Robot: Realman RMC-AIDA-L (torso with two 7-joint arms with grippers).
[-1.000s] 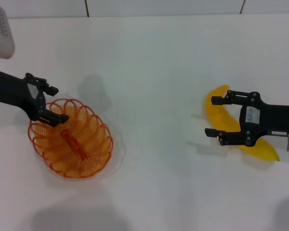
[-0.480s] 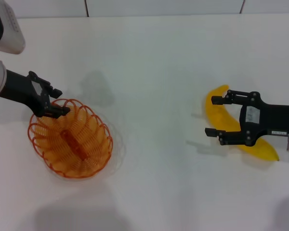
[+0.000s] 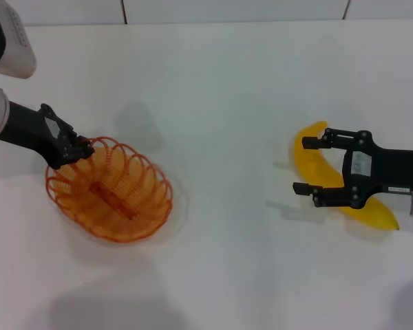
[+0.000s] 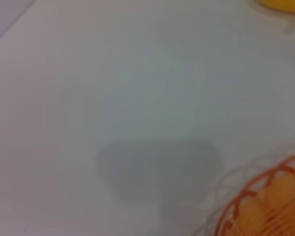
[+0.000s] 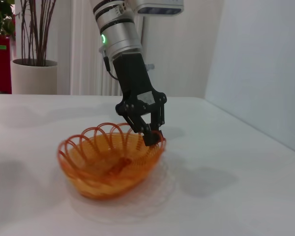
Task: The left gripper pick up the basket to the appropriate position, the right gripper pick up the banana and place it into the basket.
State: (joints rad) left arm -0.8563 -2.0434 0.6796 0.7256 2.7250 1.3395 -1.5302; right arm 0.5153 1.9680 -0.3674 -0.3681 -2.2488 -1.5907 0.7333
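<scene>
The orange wire basket (image 3: 113, 203) sits on the white table at the left. My left gripper (image 3: 79, 150) is shut on its far-left rim; the right wrist view shows the left gripper (image 5: 151, 136) pinching the rim of the basket (image 5: 108, 162), which is slightly tilted. The left wrist view shows a part of the basket (image 4: 270, 204) and a tip of the banana (image 4: 285, 4). The yellow banana (image 3: 310, 165) lies on the table at the right. My right gripper (image 3: 301, 166) is open just above it, one finger on each side of its upper half.
The white table (image 3: 220, 103) spreads wide between the basket and the banana. A tiled wall (image 3: 234, 9) runs along the table's far edge. A potted plant (image 5: 34, 64) stands far behind the table in the right wrist view.
My left gripper has closed on the basket's rim, and the basket has shifted a little to the right and turned. The right gripper and banana have not moved.
</scene>
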